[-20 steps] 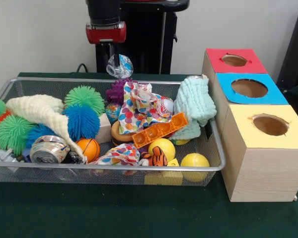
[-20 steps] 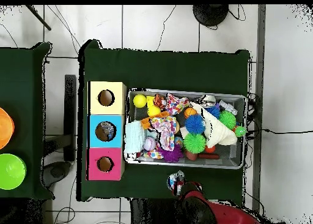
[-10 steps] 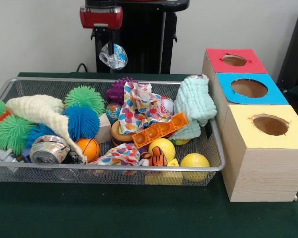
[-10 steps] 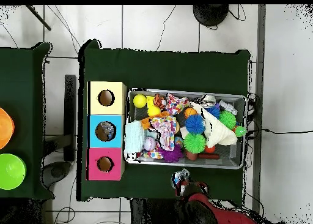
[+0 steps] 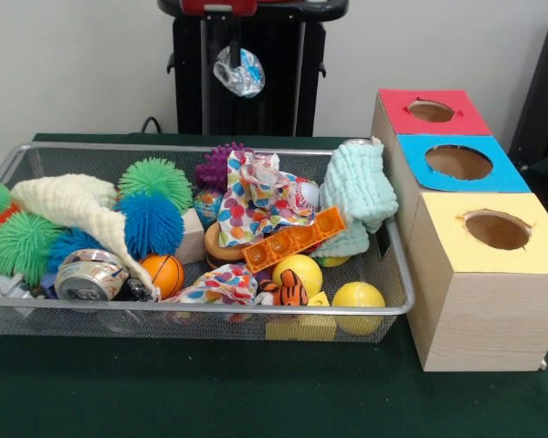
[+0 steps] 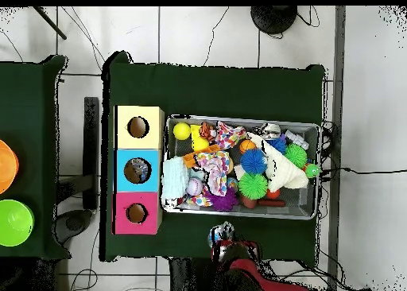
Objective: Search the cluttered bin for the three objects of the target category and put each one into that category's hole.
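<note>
Claw (image 5: 235, 57) was clamped on a crinkly clear plastic bottle (image 5: 240, 73), held high w/ nothing under it, behind the wire-mesh bin (image 5: 210, 308) & left of the blue-topped box's round hole (image 5: 458, 161). Dark green cloth covered the counter (image 5: 210, 388); plain pale wall (image 5: 73, 64) behind.

Bottle (image 5: 240, 72) hangs behind the bin (image 5: 210, 308), boxes (image 5: 479, 274) beside.

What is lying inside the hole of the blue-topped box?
In the overhead view, the hole shows something pale and glinting inside, probably a clear bottle. The front view shows only dark shadow; anything deeper is hidden.
</note>
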